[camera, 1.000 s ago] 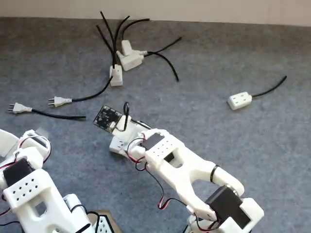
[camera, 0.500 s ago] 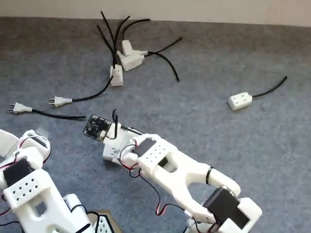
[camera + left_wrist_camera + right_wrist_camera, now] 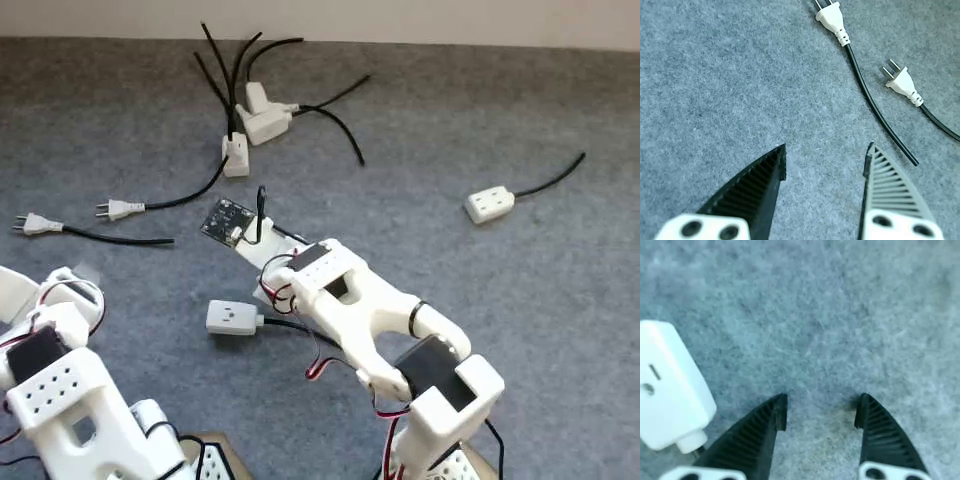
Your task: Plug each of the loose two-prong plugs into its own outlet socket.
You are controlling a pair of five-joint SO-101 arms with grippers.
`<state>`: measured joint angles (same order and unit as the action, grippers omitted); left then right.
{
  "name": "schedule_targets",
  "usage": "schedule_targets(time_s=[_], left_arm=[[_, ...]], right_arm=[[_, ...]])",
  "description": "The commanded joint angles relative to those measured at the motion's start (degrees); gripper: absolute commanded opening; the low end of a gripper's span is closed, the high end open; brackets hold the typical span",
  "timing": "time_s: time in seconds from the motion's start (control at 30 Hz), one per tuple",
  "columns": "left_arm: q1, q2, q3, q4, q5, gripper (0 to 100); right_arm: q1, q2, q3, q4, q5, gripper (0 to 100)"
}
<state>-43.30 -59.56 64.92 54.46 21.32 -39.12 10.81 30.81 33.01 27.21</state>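
Note:
Two loose white two-prong plugs on black cords lie on the grey carpet at the left; the left wrist view shows them beyond my left gripper, which is open and holds nothing. A white outlet socket lies free on the carpet beside the right arm. In the right wrist view this socket sits just outside one finger of my right gripper, which is open over bare carpet. A second free socket lies at the far right.
At the back, a cluster of white sockets and plugs with tangled black cords sits near another small socket. The left arm stands at the near left corner. Open carpet lies between the arms and at the right.
The right gripper pushed the socket toward the near left and drew back toward the far side. The socket now lies free on the carpet. The left arm has kept still.

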Motion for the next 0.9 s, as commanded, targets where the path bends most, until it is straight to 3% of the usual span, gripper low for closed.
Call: schedule_targets(time_s=[0.0, 0.17, 0.37, 0.57, 0.87], left_arm=[[-0.48, -0.84, -0.22, -0.97, 0.18, 26], [-0.48, -0.84, -0.22, -0.97, 0.18, 26], [-2.59, -0.84, -0.4, -1.85, 0.44, 26], [-9.71, -0.75, -0.22, -2.64, 7.38, 26], [-10.86, -0.75, -0.31, -2.64, 7.91, 26]], right_arm=[[2.33, -3.21, -2.95, 4.97, 0.62, 22.1], [-3.65, -16.4, 1.01, 11.74, -1.58, 22.1], [-11.21, -29.23, 9.71, 11.21, -4.75, 22.1], [-16.22, -26.15, 12.18, 8.66, -4.92, 22.1], [-17.71, -13.49, 8.48, 6.11, -4.92, 22.1]])
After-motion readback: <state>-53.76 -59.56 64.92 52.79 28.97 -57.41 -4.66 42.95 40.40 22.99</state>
